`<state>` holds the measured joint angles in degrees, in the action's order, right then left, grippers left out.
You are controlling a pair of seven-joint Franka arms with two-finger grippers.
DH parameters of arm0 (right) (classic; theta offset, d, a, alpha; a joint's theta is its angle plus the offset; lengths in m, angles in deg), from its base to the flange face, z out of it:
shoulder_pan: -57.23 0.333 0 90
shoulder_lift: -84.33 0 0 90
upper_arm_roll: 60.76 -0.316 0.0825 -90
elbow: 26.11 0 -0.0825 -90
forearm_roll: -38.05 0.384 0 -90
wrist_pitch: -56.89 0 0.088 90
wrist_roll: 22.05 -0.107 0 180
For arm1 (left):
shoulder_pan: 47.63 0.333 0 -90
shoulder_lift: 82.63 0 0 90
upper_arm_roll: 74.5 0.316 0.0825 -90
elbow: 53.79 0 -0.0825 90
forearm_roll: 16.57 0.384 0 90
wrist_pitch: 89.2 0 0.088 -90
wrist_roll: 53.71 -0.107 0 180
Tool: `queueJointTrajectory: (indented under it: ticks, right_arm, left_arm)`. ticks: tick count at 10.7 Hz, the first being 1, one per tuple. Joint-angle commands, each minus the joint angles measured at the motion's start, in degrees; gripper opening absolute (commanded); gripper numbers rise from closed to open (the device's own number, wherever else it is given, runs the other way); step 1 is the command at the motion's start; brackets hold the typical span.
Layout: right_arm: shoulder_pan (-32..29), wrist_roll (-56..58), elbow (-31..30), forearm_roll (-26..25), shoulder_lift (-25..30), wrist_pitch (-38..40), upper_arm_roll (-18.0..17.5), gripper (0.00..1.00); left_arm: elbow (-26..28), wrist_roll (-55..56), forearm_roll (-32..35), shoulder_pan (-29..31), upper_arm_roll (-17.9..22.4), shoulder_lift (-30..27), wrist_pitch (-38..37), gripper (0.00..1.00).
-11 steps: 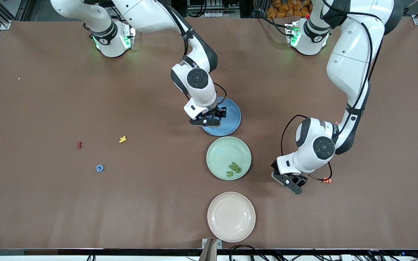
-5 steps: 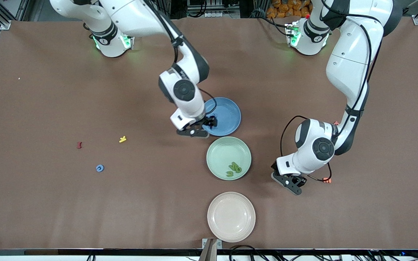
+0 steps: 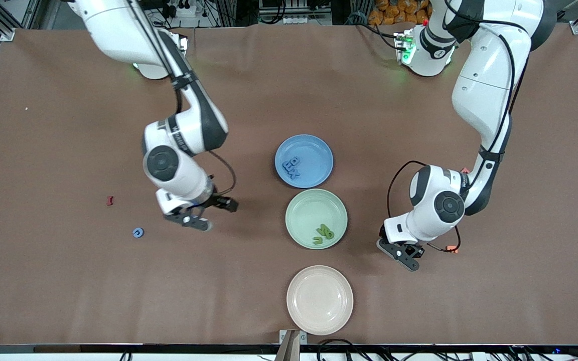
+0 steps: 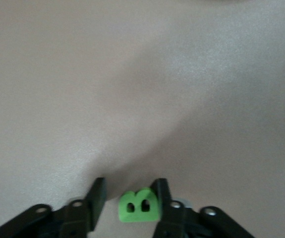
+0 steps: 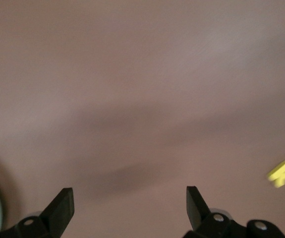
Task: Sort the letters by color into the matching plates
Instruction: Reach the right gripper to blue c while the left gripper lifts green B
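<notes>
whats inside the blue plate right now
The blue plate holds a small cluster of blue letters near its rim toward the right arm's end. Nothing covers the plate; the exact count is hard to tell.

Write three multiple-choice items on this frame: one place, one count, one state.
1. Where is the green letter B?
A. In a plate
B. On the table, between the left gripper fingers
C. Lifted in the air by the right gripper

2. How many letters lie in the pale green plate?
A. One
B. Three
C. Five

3. What state is the right gripper in?
A. Open, holding nothing
B. Shut on a yellow letter
C. Shut on a blue letter

Answers:
1. B: the left wrist view shows the B on the table between the fingers, with a gap on one side.
2. B: the front view shows three green letters clustered near the plate's edge nearest the front camera.
3. A: the right wrist view shows the fingers wide apart with only bare table between them.
</notes>
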<state>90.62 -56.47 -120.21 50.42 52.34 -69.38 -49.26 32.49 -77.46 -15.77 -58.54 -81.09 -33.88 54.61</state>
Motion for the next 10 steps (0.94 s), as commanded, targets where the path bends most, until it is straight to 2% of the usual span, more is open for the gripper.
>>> queueJointTrajectory:
  ticks: [1,2,4,5,9,10]
  right_arm:
    - [-5.2,2.6,-0.6,0.7,1.1,0.3,3.4,1.00]
    - [-7.2,2.3,-0.3,0.9,0.7,0.2,4.1,1.00]
    - [-11.1,1.1,-0.5,6.7,0.4,0.4,4.8,1.00]
    - [-11.5,-1.4,-0.3,9.1,0.3,0.5,5.9,1.00]
    - [-14.5,-3.3,0.1,9.1,-3.5,0.6,7.0,1.00]
    - [-14.7,-3.2,0.1,8.9,-4.2,0.7,7.7,1.00]
  left_arm:
    - [-1.0,-2.0,-1.6,0.1,-0.2,0.9,0.1,0.25]
    - [-1.0,-2.0,-1.6,0.1,-0.2,0.7,0.1,0.16]
    - [-1.0,-1.8,-1.6,0.1,-0.2,0.6,0.1,0.10]
    - [-1.0,-1.4,-1.7,0.1,-0.2,0.2,0.0,0.04]
    - [-0.9,8.1,-4.2,-0.9,-0.9,-2.1,-0.6,0.00]
    - [-1.0,12.0,-4.1,-0.8,-2.4,-2.4,-0.6,0.00]
